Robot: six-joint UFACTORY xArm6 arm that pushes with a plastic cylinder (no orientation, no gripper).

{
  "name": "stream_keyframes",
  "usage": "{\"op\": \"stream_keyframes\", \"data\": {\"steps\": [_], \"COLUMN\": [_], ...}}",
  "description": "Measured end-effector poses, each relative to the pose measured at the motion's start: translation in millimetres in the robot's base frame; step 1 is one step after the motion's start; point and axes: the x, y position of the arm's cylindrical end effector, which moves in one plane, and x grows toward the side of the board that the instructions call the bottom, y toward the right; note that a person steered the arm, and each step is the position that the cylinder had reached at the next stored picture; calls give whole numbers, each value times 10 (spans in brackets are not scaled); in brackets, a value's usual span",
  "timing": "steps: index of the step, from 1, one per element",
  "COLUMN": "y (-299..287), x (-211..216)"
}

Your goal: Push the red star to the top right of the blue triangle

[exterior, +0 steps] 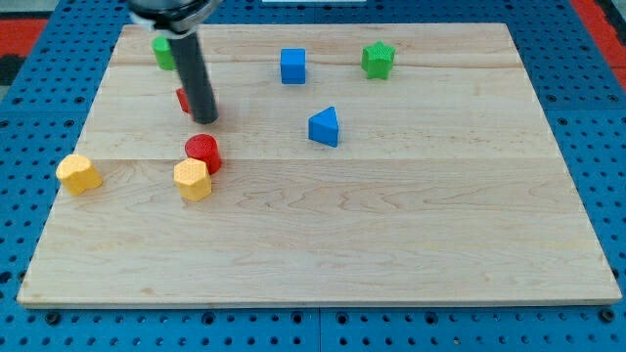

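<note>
Red cylinder below my upright tip.

Rod cut off at the view's top; it hides most of a red block, shape indeterminate, and part of a green block, shape likewise unclear.

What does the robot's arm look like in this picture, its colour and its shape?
Only the end of the arm shows. It is a straight, round rod, dark grey to black, with a slightly glossy surface. At the view's top it joins a wider black part, cut off by the frame. No cables, markings or labels can be seen. My tip is plain and blunt, the same dark colour as the rod.
</note>
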Motion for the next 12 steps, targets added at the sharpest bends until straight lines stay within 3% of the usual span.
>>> {"op": "stream_keyframes", "data": {"steps": [1, 3, 5, 6, 10, 12], "y": [-483, -1190, -409, -327, 476, 230], "x": [-304, -514, -665, -965, -396, -427]}}
